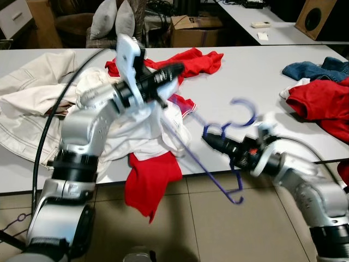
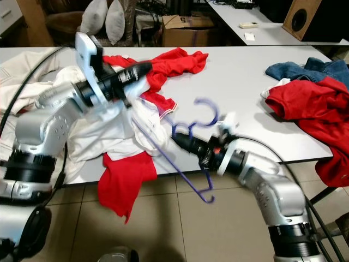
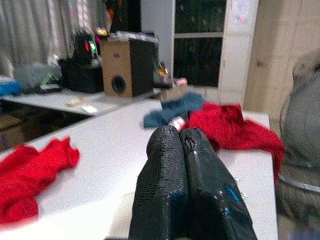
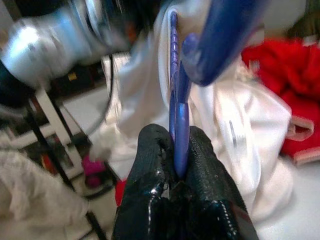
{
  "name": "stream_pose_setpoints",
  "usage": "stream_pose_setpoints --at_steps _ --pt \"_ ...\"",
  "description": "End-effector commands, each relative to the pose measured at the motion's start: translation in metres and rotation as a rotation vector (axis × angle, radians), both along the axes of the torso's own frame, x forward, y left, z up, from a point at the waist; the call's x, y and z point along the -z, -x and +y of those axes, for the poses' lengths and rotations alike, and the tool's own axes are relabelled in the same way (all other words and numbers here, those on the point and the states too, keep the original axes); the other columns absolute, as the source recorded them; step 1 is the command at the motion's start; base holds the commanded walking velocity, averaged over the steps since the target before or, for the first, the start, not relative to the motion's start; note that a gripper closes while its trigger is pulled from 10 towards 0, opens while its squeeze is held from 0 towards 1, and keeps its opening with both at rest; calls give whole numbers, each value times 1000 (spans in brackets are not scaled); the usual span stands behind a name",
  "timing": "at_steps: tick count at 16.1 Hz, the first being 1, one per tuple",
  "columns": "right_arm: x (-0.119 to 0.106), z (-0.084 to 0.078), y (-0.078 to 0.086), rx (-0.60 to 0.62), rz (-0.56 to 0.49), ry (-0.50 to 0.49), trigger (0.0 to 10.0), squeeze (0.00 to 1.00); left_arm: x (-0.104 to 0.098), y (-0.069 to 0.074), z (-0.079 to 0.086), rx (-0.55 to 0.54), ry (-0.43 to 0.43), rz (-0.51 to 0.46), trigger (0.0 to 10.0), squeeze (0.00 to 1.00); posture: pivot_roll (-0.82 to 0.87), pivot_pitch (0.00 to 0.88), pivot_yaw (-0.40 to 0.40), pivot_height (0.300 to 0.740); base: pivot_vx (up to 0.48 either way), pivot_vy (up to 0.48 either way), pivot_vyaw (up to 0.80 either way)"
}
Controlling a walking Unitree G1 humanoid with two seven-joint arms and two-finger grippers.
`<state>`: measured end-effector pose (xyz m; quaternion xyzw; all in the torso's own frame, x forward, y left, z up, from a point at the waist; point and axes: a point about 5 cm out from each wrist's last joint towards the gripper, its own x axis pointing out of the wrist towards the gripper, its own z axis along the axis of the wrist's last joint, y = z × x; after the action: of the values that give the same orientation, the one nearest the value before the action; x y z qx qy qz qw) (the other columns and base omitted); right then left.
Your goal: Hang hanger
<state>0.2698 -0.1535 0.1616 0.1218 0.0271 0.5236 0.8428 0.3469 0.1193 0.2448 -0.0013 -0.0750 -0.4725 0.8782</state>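
Both grippers working. Right gripper clamping purple hanger near hook, at table front edge. Left gripper pressed together, holding up part of white garment. Risk: thin wire twisting in pinch, slipping floorward; hanger arm snagging cloth, dragging garment off edge.

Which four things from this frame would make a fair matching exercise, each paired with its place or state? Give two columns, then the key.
Things
1. blue hanger
2. left gripper
3. blue jeans
4. cardboard box

Places or states
A. bunched at the table's far right
B. pinched between the right gripper's fingers at the table's front edge
C. holding up part of the white garment, fingers pressed together
D. on the floor beyond the table

Pairs: 1-B, 2-C, 3-A, 4-D
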Motion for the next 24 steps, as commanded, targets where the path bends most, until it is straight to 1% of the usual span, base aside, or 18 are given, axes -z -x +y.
stream_pose_setpoints --at_steps 1,2,4,6,7,8,10,11,13,15,18,19,20,21,23,24 --pt "-19 -5 -1 0 -56 -79 10000 0 -1 2 -1 24 -24 -3 0 0 81 0 -15 740 0 0 0" --pt "-20 -7 0 -9 -53 -93 10000 0 -4 2 1 21 -23 -5 0 0 82 0 -16 740 0 0 0" --pt "-17 -9 2 -14 -43 -79 10000 0 -9 0 5 25 -22 -12 0 0 82 0 -16 740 0 0 0" --pt "-6 -6 0 4 -37 9 10000 0 -17 3 5 68 21 -5 0 0 81 0 -13 740 0 0 0" --pt "-2 -3 -4 31 -38 36 10000 0 -20 6 2 99 38 -2 0 0 82 0 -12 740 0 0 0" --pt "-1 -1 -5 39 -38 41 10000 0 -21 7 0 114 43 0 0 0 82 0 -12 740 0 0 0" --pt "-1 6 -15 85 -57 42 10000 0 -22 14 -10 176 52 11 0 0 84 0 -12 740 0 0 0" --pt "-1 7 -15 85 -60 45 10000 0 -21 15 -11 183 53 11 0 0 84 0 -12 740 0 0 0" --pt "2 13 -16 59 -64 72 10000 0 -28 18 -14 206 83 11 0 0 86 0 -16 740 0 0 0" --pt "6 18 -14 35 -69 90 10000 0 -31 19 -14 212 90 9 0 0 87 0 -17 740 0 0 0" --pt "5 22 -14 33 -80 80 10000 0 -32 24 -18 240 86 14 0 0 90 0 -17 740 0 0 0" --pt "1 23 -17 53 -94 55 10000 0 -22 28 -22 269 37 31 1529 0 88 0 -16 740 0 0 0" --pt "-2 23 -19 66 -103 43 10000 0 -11 26 -21 252 -21 35 10000 0 86 0 -15 740 0 0 0" --pt "-4 22 -20 70 -108 39 10000 0 -6 25 -19 257 -53 48 10000 0 84 0 -14 740 0 0 0" --pt "-5 20 -20 73 -110 34 10000 0 -4 25 -16 293 -66 83 10000 0 84 0 -14 740 0 0 0" --pt "-5 19 -19 74 -111 29 10000 0 -6 25 -13 297 -62 96 10000 1000 84 0 -15 740 0 0 0"
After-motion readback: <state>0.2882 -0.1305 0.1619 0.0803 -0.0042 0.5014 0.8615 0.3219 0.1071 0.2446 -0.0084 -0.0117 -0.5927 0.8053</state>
